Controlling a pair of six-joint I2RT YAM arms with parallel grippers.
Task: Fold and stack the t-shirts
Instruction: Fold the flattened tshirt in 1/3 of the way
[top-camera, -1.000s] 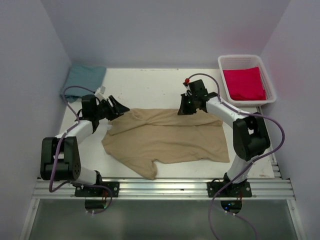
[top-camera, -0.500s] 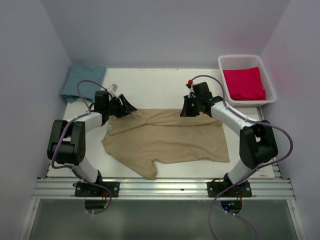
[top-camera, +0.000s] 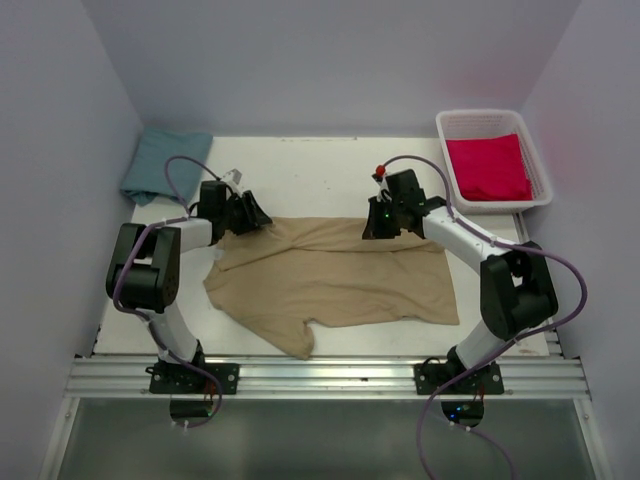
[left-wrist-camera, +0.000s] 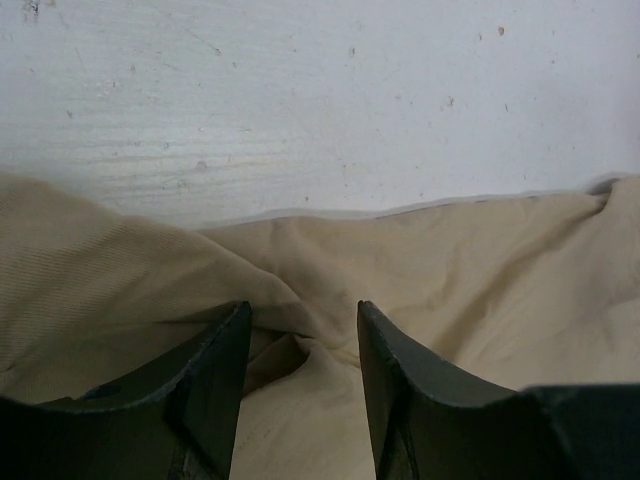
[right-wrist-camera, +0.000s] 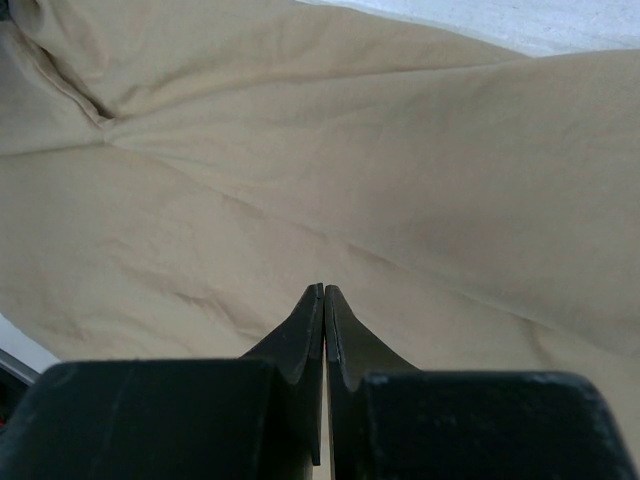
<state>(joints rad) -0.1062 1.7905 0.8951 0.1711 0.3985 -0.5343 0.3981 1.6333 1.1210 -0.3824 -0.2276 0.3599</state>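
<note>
The tan t-shirt (top-camera: 340, 275) lies spread and wrinkled in the middle of the table. My left gripper (top-camera: 258, 217) is at its far left corner. In the left wrist view this gripper (left-wrist-camera: 300, 310) is open, with its jaws on either side of a raised fold of the tan cloth (left-wrist-camera: 480, 270). My right gripper (top-camera: 376, 230) is at the shirt's far edge. In the right wrist view it (right-wrist-camera: 323, 290) is shut low over the tan cloth (right-wrist-camera: 300, 150), and no cloth shows between its fingers. The teal t-shirt (top-camera: 165, 160) lies folded at the far left. The red-pink t-shirt (top-camera: 487, 167) lies folded in the basket.
A white slatted basket (top-camera: 540, 160) stands at the far right corner. Grey walls close in the table on the left, back and right. A metal rail (top-camera: 320, 378) with both arm bases runs along the near edge.
My left gripper has moved down at the tan shirt's far left corner. My right gripper has shifted slightly right along the shirt's far edge. The shirt has hardly moved.
</note>
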